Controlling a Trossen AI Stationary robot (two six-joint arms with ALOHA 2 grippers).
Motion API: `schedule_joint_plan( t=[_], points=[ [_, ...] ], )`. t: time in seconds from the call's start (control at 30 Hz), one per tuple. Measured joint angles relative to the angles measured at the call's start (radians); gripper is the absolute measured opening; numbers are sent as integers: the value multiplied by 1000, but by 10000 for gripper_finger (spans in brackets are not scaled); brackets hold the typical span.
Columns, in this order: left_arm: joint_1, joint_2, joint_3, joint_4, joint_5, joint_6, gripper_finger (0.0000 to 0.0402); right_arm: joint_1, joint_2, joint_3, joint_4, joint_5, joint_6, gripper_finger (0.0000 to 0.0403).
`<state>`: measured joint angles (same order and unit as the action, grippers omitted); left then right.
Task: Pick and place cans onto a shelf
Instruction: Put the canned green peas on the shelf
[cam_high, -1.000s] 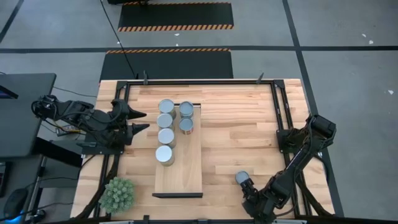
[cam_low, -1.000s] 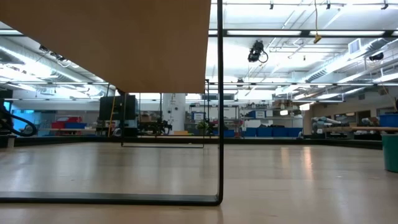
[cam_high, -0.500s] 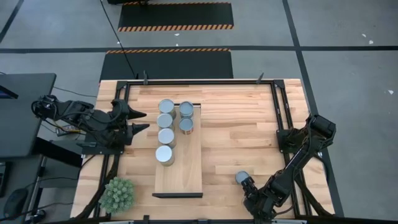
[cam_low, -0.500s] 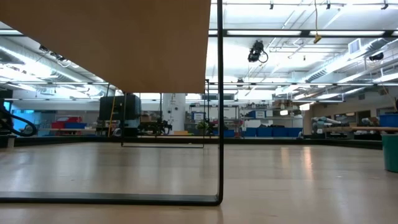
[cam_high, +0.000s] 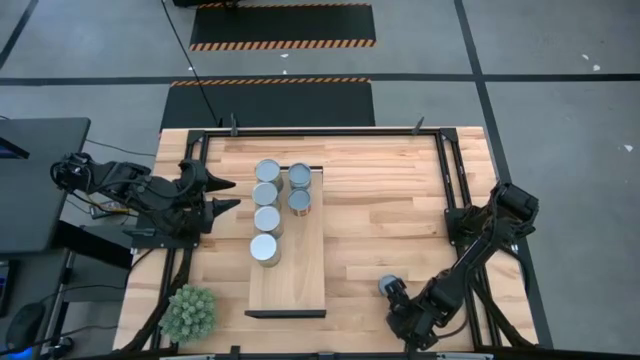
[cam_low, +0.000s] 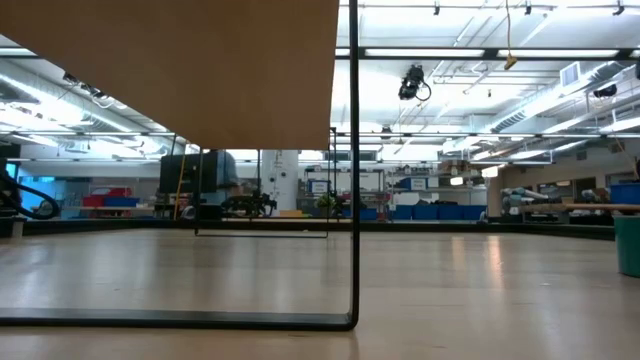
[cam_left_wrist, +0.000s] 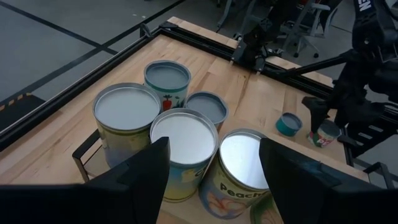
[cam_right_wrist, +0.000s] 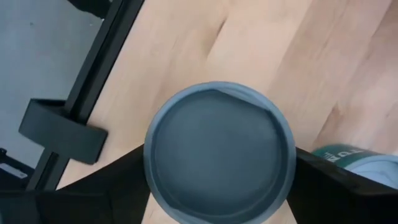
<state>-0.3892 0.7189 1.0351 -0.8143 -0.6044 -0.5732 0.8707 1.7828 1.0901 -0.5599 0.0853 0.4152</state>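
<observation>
Six cans (cam_high: 266, 219) stand upright on the pale shelf (cam_high: 290, 285) in the middle of the table; they also show close up in the left wrist view (cam_left_wrist: 183, 140). My left gripper (cam_high: 232, 194) is open and empty at the table's left edge, level, pointing at them. My right gripper (cam_high: 402, 308) is at the near right, pointing down over a can with a blue-grey top (cam_right_wrist: 219, 152). That can is hidden under the gripper in the high view. Another can with a teal label (cam_high: 387, 286) stands on the table just beside it. My right gripper comes at the can from above, pointing down, one finger (cam_right_wrist: 118, 183) on each of two opposite sides. The fingers' inner edges meet the can's top rim (cam_right_wrist: 151, 171). The can's top hides the fingertips. The can is upright; whether it is off the table I cannot tell.
A spiky green plant (cam_high: 190, 312) stands at the near left corner. A black frame (cam_high: 320, 131) runs round the table's edges. In the low view the shelf's board (cam_low: 170, 70) and its black leg (cam_low: 354, 180) stand over the tabletop. Bare wood lies between shelf and right arm.
My right arm has shifted slightly toward the table's far edge, so the gripper covers a little more of the teal-labelled can. The cans on the shelf and my left arm have kept still.
</observation>
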Motion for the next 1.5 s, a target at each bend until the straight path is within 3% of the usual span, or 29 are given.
schedule_joint_plan(
  t=[0.1, 0.63, 1.17, 1.5],
  points=[
    [0, 0, 0, 0, 0, 0, 254, -21, -1, 0, 2, -9, 13, 291],
    [0, 0, 0, 0, 0, 0, 254, -193, -51, 67, -87, 10, 181, 291],
    [0, 0, 0, 0, 0, -9, 254, -514, -60, 422, -493, 47, 75, 291],
    [0, 0, 0, 0, 0, -10, 254, -631, -59, 655, -555, 91, 33, 291]
  ],
)
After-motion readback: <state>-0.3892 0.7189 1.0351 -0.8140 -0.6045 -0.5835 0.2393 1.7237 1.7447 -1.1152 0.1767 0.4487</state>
